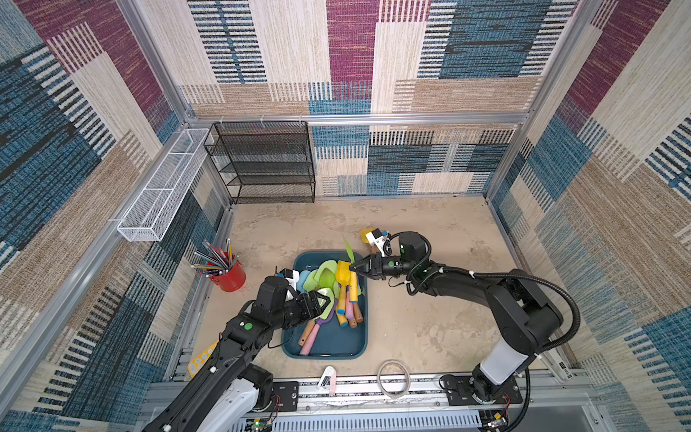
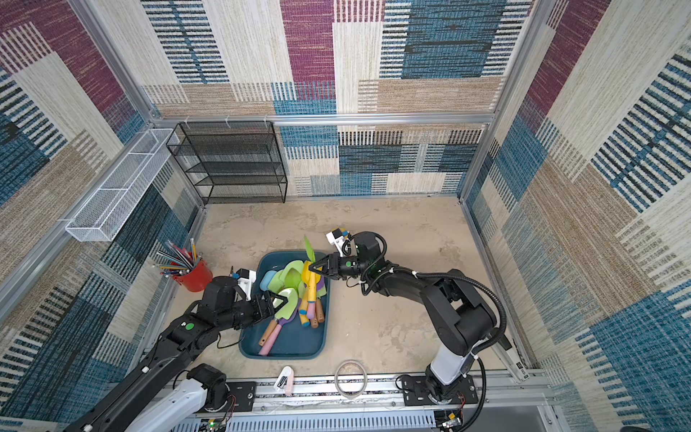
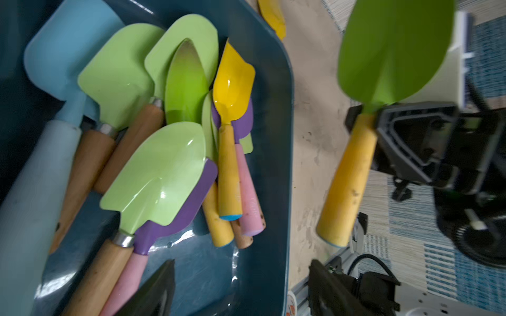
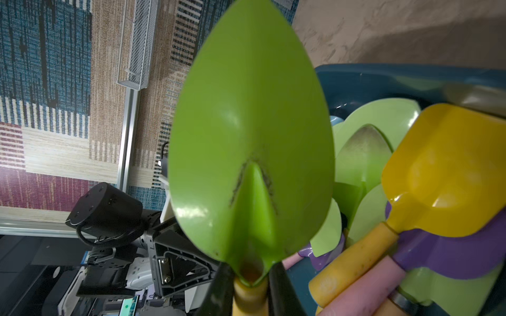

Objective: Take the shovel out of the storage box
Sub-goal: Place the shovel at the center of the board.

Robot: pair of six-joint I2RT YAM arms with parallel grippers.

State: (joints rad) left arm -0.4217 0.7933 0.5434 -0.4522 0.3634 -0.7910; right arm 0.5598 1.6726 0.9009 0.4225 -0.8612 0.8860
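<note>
Right wrist view: the right gripper (image 4: 250, 279) clamps the green shovel (image 4: 252, 136) by its neck, above the right side of the storage box (image 4: 383, 76); the left gripper (image 3: 241, 276) gapes wide over that box.
</note>
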